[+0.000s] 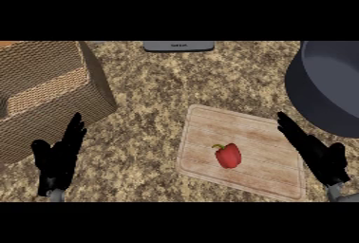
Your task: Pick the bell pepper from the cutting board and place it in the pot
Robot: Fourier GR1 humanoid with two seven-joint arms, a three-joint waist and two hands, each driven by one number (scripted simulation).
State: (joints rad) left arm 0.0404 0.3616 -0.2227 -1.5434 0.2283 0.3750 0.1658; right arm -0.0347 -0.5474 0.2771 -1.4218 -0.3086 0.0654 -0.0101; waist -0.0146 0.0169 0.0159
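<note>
On the wooden cutting board [242, 152], slightly left of its middle, the red bell pepper [229, 155] lies on its side, touched by neither hand; the right hand [317, 154] rests at the board's right edge with fingers straight and apart, and the left hand [59, 156] is likewise open near the wicker basket [49, 90]. Its long axis runs roughly up-down in the head view, green stem toward the upper left; I judge that fingers closing across its rounded, smooth sides could roll it away, and a lift toward the grey pot [326, 85] at upper right could clip the rim.
</note>
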